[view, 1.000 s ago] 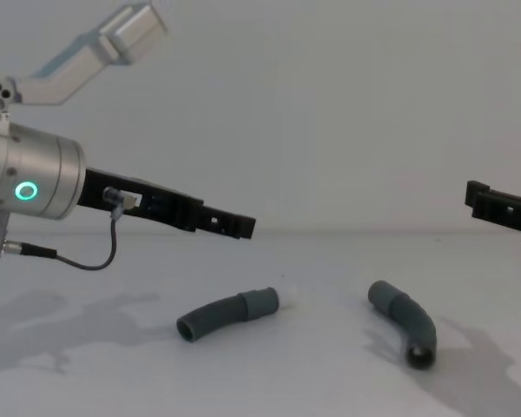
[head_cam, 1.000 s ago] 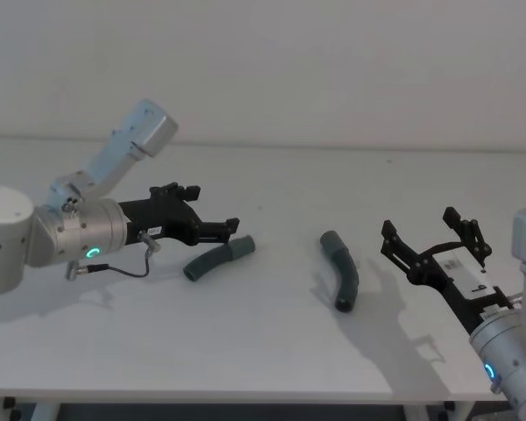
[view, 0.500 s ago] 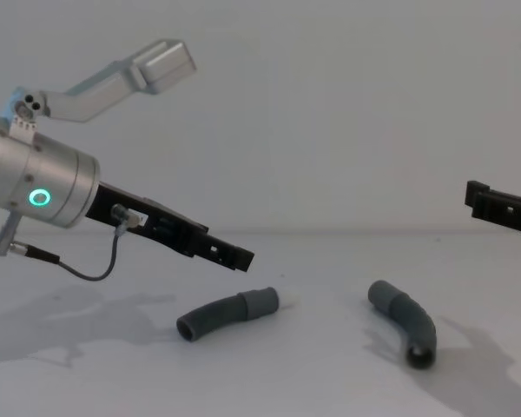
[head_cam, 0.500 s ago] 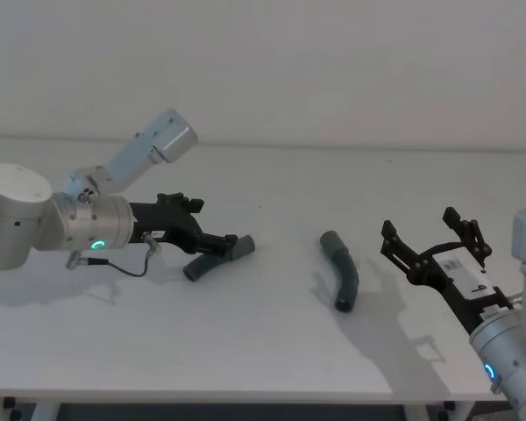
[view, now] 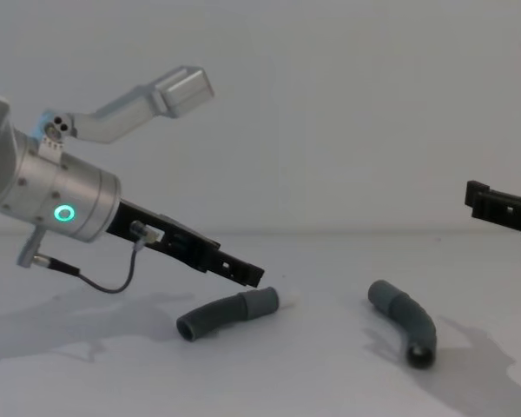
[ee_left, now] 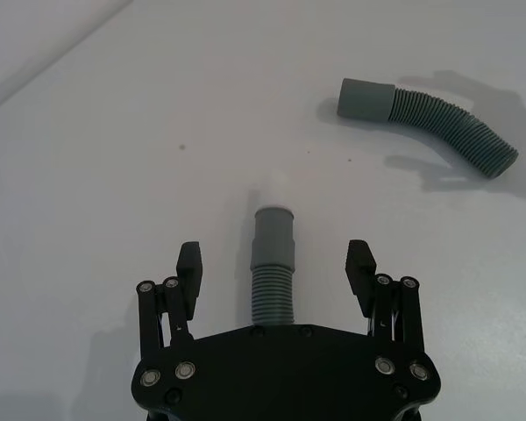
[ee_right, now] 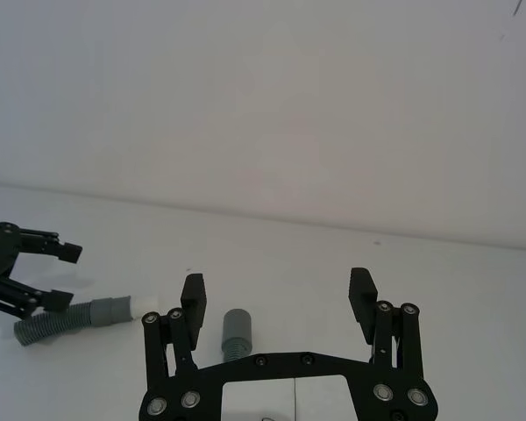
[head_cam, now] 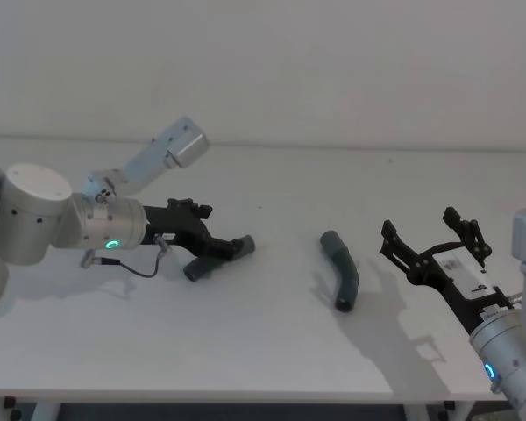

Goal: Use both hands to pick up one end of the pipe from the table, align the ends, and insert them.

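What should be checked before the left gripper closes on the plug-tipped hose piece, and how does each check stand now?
1. Left gripper open: ok, jaws spread wide.
2. Plug-tipped piece centred between its fingers: ok, seen in the left wrist view.
3. Left gripper low enough to clamp: cannot tell; in the chest view its tip looks slightly above the piece.
4. Right gripper open: ok.
5. Right gripper at the socket piece: not ok, it hovers apart, to the piece's right.
6. Both pieces lying free on the table: ok.
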